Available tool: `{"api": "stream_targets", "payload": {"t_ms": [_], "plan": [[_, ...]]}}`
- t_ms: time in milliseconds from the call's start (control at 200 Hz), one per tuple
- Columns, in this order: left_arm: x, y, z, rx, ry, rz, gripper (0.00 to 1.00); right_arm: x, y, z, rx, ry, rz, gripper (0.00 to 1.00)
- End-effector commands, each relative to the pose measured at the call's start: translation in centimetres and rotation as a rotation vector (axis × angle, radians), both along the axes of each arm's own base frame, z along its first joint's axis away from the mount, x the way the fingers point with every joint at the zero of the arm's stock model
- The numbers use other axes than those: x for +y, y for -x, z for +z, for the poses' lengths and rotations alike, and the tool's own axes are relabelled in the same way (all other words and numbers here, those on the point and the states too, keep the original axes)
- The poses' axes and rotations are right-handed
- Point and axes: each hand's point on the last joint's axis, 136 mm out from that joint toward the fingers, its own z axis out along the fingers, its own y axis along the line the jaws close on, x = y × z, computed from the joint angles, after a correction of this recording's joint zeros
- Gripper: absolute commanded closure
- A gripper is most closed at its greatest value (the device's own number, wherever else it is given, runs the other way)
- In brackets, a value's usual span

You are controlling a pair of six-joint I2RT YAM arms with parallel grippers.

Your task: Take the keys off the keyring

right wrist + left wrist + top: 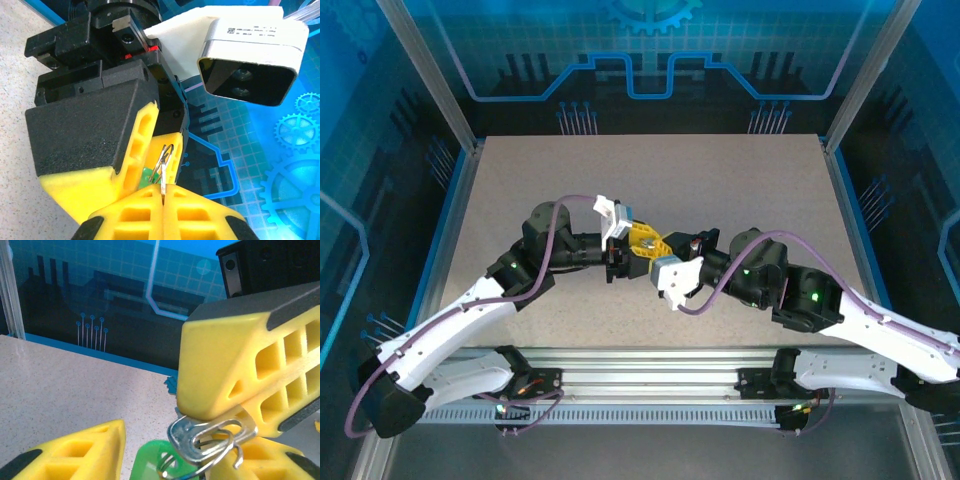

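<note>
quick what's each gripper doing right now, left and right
left gripper: open, key between its fingers
right gripper: shut on the keyring

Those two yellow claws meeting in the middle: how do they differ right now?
The left gripper has its jaws apart, with the green-headed key sitting between them, apparently unclamped. The right gripper has its jaws pressed together, pinching the keyring. The left gripper reaches in from the table's left side and the right gripper from its right, so they meet tip to tip. Both have yellow, hollow-celled fingers on black bodies.
</note>
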Motion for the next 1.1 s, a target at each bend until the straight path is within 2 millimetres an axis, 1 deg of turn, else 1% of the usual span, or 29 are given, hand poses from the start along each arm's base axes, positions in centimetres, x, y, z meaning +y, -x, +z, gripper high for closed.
{"api": "stream_targets", "payload": {"t_ms": [0,80,155,285,365,440,560,641,726,786,861,921,976,1021,1096], "plan": [[0.1,0.6,1.8,-0.053,0.055,-0.010,0.52,0.2,0.1,1.0,0.037,-0.052,0.020,1.00],[0.3,0.5,1.5,-0.048,0.052,-0.003,0.49,0.0,-0.2,1.3,0.054,-0.078,0.011,1.00],[0.4,0.5,1.2,-0.047,0.051,0.008,0.44,-0.2,-0.4,1.6,0.066,-0.095,0.002,1.00],[0.7,0.6,1.0,-0.060,0.056,0.018,0.40,-0.4,-1.1,1.9,0.080,-0.114,-0.025,1.00],[0.9,0.5,0.5,-0.065,0.046,0.033,0.38,-0.8,-1.5,2.3,0.094,-0.136,-0.043,1.00],[1.2,0.1,0.1,-0.062,0.041,0.072,0.35,-1.1,-1.7,2.5,0.108,-0.155,-0.048,1.00],[1.8,-0.4,-0.5,-0.062,0.033,0.122,0.35,-1.7,-2.5,2.7,0.153,-0.194,-0.069,1.00],[2.4,-1.3,-0.6,-0.043,0.031,0.174,0.34,-2.2,-3.0,2.8,0.189,-0.226,-0.079,1.00],[3.3,-3.0,-0.1,0.002,0.054,0.248,0.33,-2.6,-3.5,2.7,0.215,-0.264,-0.092,1.00],[4.0,-4.1,0.4,0.010,0.068,0.291,0.33,-2.8,-3.9,2.3,0.241,-0.279,-0.100,1.00],[4.8,-5.6,1.1,0.019,0.089,0.350,0.28,-3.0,-4.4,1.7,0.274,-0.303,-0.111,1.00],[5.0,-6.2,1.9,0.011,0.097,0.339,0.34,-3.2,-4.9,1.5,0.302,-0.336,-0.115,1.00],[5.0,-6.5,2.6,0.009,0.111,0.318,0.34,-3.3,-5.0,1.2,0.335,-0.362,-0.102,1.00],[4.8,-6.5,3.2,0.009,0.120,0.281,0.37,-3.5,-5.2,1.0,0.366,-0.383,-0.098,1.00],[4.7,-7.0,4.3,0.028,0.140,0.228,0.37,-3.6,-5.4,0.9,0.411,-0.414,-0.086,1.00]]}}
